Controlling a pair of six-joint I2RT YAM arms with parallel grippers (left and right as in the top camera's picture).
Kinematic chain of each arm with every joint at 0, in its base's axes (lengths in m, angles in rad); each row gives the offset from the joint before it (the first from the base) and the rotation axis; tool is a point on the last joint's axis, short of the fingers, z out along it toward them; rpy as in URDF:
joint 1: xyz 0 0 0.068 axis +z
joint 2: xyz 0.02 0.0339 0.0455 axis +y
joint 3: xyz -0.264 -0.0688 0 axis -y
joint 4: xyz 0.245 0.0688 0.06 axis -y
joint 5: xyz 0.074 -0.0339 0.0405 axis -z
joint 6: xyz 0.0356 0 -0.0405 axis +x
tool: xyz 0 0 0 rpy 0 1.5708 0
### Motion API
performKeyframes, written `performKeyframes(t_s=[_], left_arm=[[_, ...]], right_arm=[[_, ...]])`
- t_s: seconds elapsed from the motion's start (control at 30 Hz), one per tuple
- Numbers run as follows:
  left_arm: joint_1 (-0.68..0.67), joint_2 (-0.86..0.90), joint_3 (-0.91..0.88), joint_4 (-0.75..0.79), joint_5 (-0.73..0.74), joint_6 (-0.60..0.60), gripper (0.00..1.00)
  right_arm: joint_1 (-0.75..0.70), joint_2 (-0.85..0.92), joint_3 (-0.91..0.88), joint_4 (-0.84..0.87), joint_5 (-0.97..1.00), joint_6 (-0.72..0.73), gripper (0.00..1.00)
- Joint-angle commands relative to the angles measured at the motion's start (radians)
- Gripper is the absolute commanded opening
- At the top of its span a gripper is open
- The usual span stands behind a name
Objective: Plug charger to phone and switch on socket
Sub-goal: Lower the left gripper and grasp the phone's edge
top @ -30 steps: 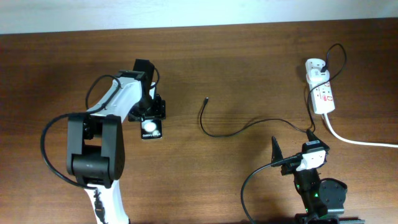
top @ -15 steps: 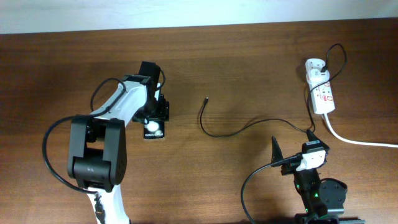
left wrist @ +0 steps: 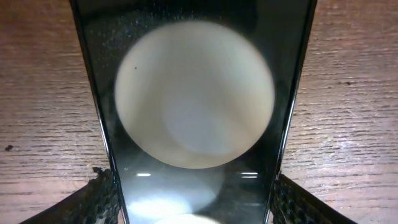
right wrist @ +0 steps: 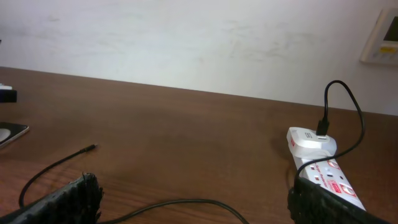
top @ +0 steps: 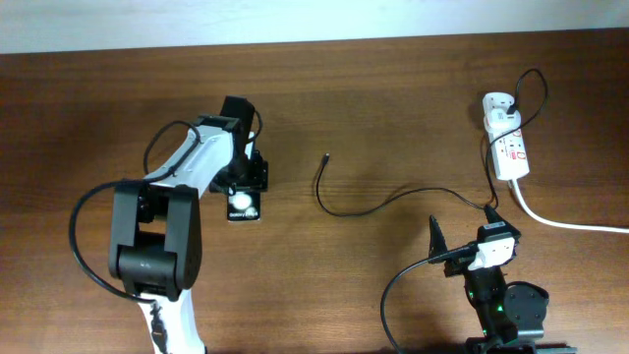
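Note:
The black phone (top: 243, 205) lies flat on the table at the left, its screen showing white round reflections. My left gripper (top: 243, 179) is over its far end, and in the left wrist view the phone (left wrist: 199, 112) fills the gap between the fingers (left wrist: 196, 196), which touch both long edges. The charger cable (top: 364, 209) curves across the middle of the table. Its plug tip (top: 327, 155) lies loose, right of the phone. Its white adapter (top: 499, 103) sits in the socket (top: 511, 152) at the far right. My right gripper (top: 464, 236) is open and empty, near the front edge.
The thick white cord (top: 570, 224) runs from the socket off the right edge. In the right wrist view the cable (right wrist: 180, 202) passes between my fingers on the table, with the socket (right wrist: 333, 180) beside the right finger.
My left gripper and the phone shifted slightly to the right a second ago and have held still since. The right arm, the cable and the socket have not moved.

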Motion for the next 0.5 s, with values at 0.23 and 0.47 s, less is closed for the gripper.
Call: performKeyframes(t_s=[0.23,0.47], left_arm=[[-0.011,0.046,0.08,-0.096,0.019,-0.008,0.67],[-0.011,0.046,0.08,-0.155,0.019,-0.008,0.66]], right_arm=[[0.006,-0.008,-0.007,-0.004,0.002,-0.002,0.99],[0.006,-0.008,-0.007,-0.004,0.002,-0.002,0.99]])
